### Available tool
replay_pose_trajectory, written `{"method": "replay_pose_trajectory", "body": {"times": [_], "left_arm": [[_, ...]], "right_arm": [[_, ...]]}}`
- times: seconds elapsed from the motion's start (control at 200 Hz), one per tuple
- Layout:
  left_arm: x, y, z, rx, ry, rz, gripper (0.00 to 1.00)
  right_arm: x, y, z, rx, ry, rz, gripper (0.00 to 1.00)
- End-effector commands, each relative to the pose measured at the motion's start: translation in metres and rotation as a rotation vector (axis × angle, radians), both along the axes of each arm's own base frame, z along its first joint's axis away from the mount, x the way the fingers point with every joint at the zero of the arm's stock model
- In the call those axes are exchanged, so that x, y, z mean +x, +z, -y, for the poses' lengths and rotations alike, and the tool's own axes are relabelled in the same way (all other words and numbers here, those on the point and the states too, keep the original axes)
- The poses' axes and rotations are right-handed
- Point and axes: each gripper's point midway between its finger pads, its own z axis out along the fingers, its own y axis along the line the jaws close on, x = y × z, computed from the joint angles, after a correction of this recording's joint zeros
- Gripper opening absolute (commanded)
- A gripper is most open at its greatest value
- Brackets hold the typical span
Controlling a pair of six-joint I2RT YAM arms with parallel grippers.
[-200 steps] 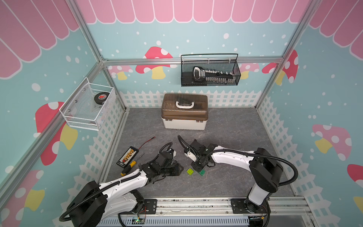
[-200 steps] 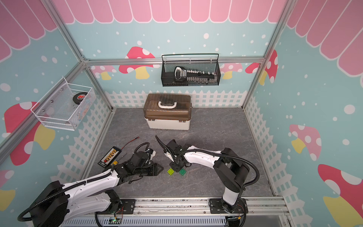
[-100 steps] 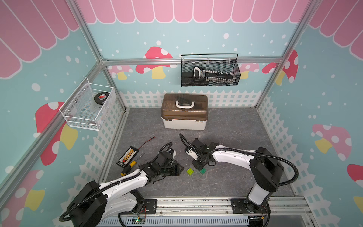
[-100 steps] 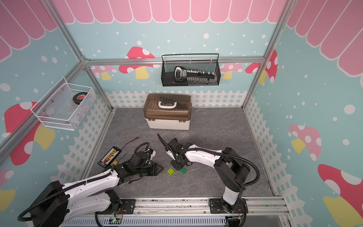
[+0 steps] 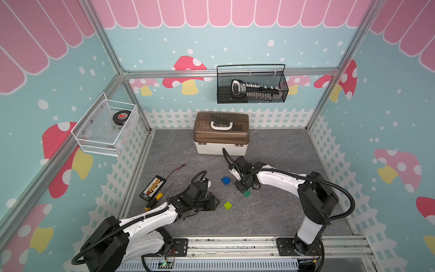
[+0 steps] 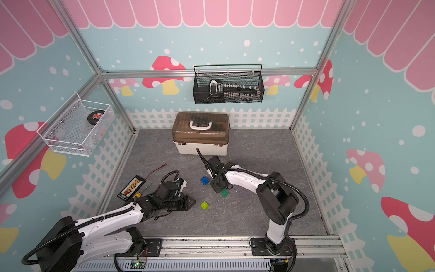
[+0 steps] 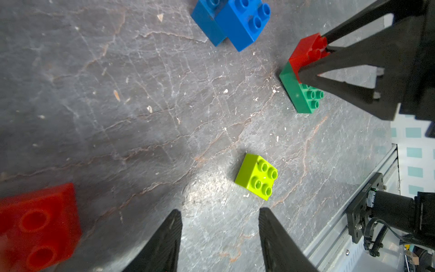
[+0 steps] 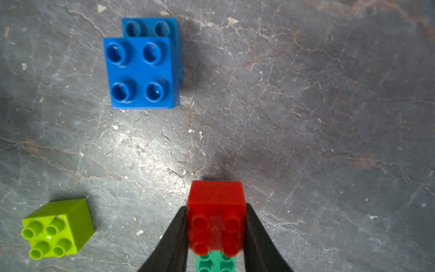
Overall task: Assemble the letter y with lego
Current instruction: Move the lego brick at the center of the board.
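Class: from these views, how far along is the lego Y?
Done: two blue bricks are joined, and a red brick sits on the green bar. In hand: the right tool grips that red brick. Remaining: lime brick and second red brick lie loose; left tool open.

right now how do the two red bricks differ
The stacked red brick sits on the green brick; the loose red brick lies on the mat. The stacked one is inside the right hand; the loose one lies outside the open left hand. Both are red and studded.
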Motion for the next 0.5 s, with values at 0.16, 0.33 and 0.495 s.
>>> {"method": "replay_pose_trajectory", "body": {"times": [0.16, 0.33, 0.495], "left_arm": [[0.011, 0.011, 0.003, -0.014, 0.015, 0.04, 0.54], [0.013, 0.013, 0.001, -0.007, 0.028, 0.045, 0.54], [0.013, 0.017, -0.005, 0.004, 0.058, 0.051, 0.55]], "right_arm": [[0.002, 0.002, 0.002, -0.011, -0.002, 0.009, 0.51], [-0.007, 0.028, 0.001, 0.049, -0.007, 0.024, 0.53], [-0.034, 0.038, -0.01, 0.106, 0.023, -0.024, 0.57]]}}
